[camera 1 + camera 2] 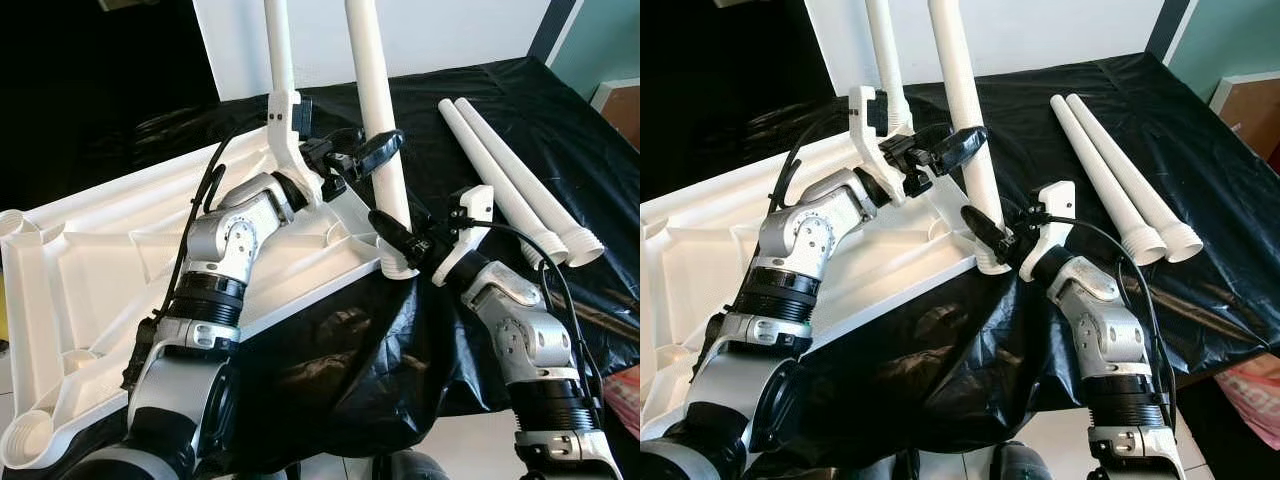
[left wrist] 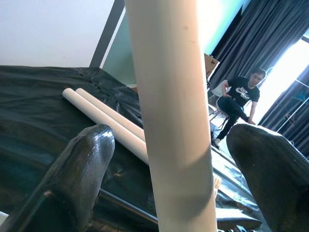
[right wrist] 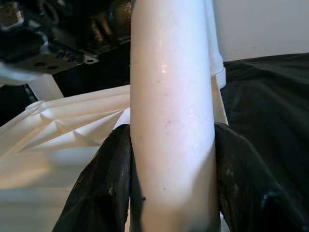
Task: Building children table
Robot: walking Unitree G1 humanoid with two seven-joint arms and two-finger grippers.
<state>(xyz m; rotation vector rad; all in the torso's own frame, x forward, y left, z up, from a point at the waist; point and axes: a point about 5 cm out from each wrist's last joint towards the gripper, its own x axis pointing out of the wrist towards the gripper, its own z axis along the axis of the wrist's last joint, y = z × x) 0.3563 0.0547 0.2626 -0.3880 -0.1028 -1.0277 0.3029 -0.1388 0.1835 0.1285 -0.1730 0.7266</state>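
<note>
Two grippers on one upright leg [image 1: 378, 110] — right gripper [image 1: 398, 240] clamping its base, left gripper [image 1: 362, 158] wide around it.

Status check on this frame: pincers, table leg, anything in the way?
Right pincer shut on upright leg near its socket. Left pincer open around it higher up. Tabletop upside down; two spare legs lie apart. Nothing obstructing.

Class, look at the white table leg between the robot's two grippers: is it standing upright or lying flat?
Upright. The leg is held at a corner of the upturned tabletop, gripped low by the right gripper; the left gripper straddles it higher.
</note>
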